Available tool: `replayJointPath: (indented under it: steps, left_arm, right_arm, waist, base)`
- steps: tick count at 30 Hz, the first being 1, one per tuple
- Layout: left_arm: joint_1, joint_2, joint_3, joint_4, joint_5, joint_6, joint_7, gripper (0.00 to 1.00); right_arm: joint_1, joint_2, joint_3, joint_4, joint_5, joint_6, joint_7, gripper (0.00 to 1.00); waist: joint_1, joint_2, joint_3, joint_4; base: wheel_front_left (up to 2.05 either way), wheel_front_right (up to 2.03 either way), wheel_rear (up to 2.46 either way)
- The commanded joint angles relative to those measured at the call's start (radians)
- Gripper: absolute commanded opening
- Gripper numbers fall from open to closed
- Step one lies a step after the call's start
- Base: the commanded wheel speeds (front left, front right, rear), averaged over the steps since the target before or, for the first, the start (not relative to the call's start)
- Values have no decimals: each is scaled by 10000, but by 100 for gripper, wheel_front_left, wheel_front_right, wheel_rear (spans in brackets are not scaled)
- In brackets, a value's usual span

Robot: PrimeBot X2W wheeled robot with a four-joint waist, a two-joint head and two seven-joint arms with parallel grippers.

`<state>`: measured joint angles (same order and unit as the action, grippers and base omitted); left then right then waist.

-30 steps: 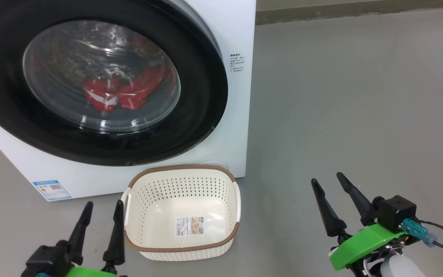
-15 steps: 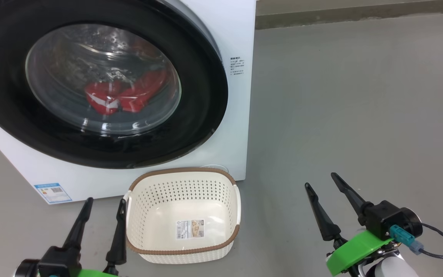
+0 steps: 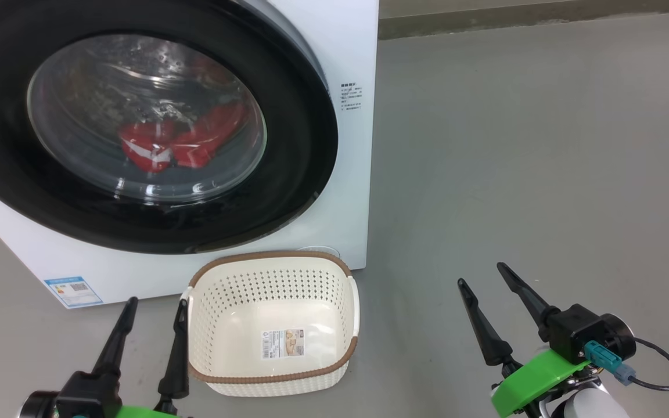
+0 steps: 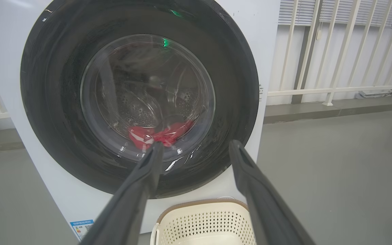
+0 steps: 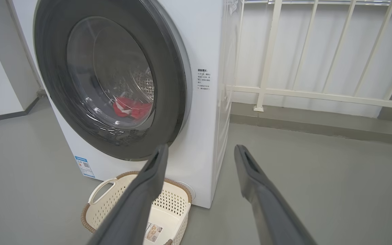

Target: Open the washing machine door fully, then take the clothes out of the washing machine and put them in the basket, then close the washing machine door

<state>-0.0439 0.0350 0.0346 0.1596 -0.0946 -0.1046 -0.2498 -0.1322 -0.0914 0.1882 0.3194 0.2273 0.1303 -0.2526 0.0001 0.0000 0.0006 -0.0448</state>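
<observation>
Door shut, 1 basket waiting, both of my grippers spread and holding nothing.

I count 1 washing machine point(image 3: 349, 52), with its 1 round door point(image 3: 302, 151) closed flat against the front. Through the glass I see 1 red bundle of clothes point(image 3: 177, 142) low in the drum; I cannot tell how many pieces it holds. 1 basket point(image 3: 270, 256) stands on the grey floor point(image 3: 514, 145) right in front of the machine, below the door, with 1 paper label point(image 3: 282, 343) on its bottom and no clothes in it. My 2 grippers hang low. The left gripper point(image 3: 157, 300) sits just beside the basket's left side, its 2 fingers point(image 4: 138, 190) spread wide and touching nothing I can see. The right gripper point(image 3: 481, 273) is well apart from the basket, over bare floor, with its 2 fingers point(image 5: 260, 190) equally wide and gripping nothing.
</observation>
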Motion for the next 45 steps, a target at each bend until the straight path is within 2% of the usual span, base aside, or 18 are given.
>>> replayJointPath:
  steps: [1,2,3,4,5,10,14,20,25,29,37,40,45]
  left_arm:
    - [-210,152,318,-277,62,66,-120,100]
    - [-208,152,309,-272,67,73,-120,100]
    - [-207,152,298,-270,69,80,-120,100]
    - [-208,152,284,-271,67,85,-120,100]
    - [-207,152,269,-288,-86,89,-120,100]
    - [-268,152,197,-366,-237,79,-120,100]
    - [-399,152,96,-463,-238,75,-120,100]
    - [-589,152,-58,-660,-208,91,-120,100]
    - [-696,152,-137,-793,-183,123,-120,100]
    - [-900,152,-278,-898,-181,124,-120,100]
    - [-1389,152,-734,-1035,-298,149,-120,100]
    - [-1597,152,-848,-1046,-324,197,-120,100]
    - [-1795,152,-953,-1165,-439,401,-120,100]
  right_arm:
    - [-460,-59,248,-195,-9,4,-91,100]
    - [-461,-55,247,-186,-3,4,-91,98]
    - [-462,-48,240,-181,14,4,-91,46]
    - [-461,-43,224,-159,38,4,-91,31]
    - [-466,-12,81,39,95,4,-91,0]
    - [-798,118,-57,815,526,4,-91,0]
    - [-1357,206,-301,1606,1317,4,-91,0]
    - [-2661,318,-426,3082,3643,4,-28,0]
    - [-3598,296,-403,3413,5262,4,260,0]
    - [-4398,211,-470,3378,7171,4,912,0]
    - [-5771,-3,-835,3166,10472,4,2960,0]
    - [-6255,-71,-948,3099,11308,4,3683,0]
    - [-6980,-216,-901,3164,12047,4,4537,0]
  waist:
    - [0,0,6,-2]
    - [0,0,9,1]
    - [0,0,16,5]
    - [0,0,25,13]
    - [0,0,37,32]
    - [0,0,143,162]
    - [0,0,361,324]
    - [0,0,794,561]
    - [0,0,1174,678]
    - [0,0,1561,861]
    - [0,0,2325,1338]
    - [0,0,2599,1515]
    - [0,0,3017,1759]
  base:
    - [0,0,0]
    - [0,0,0]
    - [0,0,0]
    - [0,0,0]
    - [0,0,0]
    - [0,0,0]
    - [0,0,0]
    - [0,0,0]
    - [0,0,0]
    - [0,0,0]
    - [0,0,0]
    - [0,0,0]
    - [0,0,0]
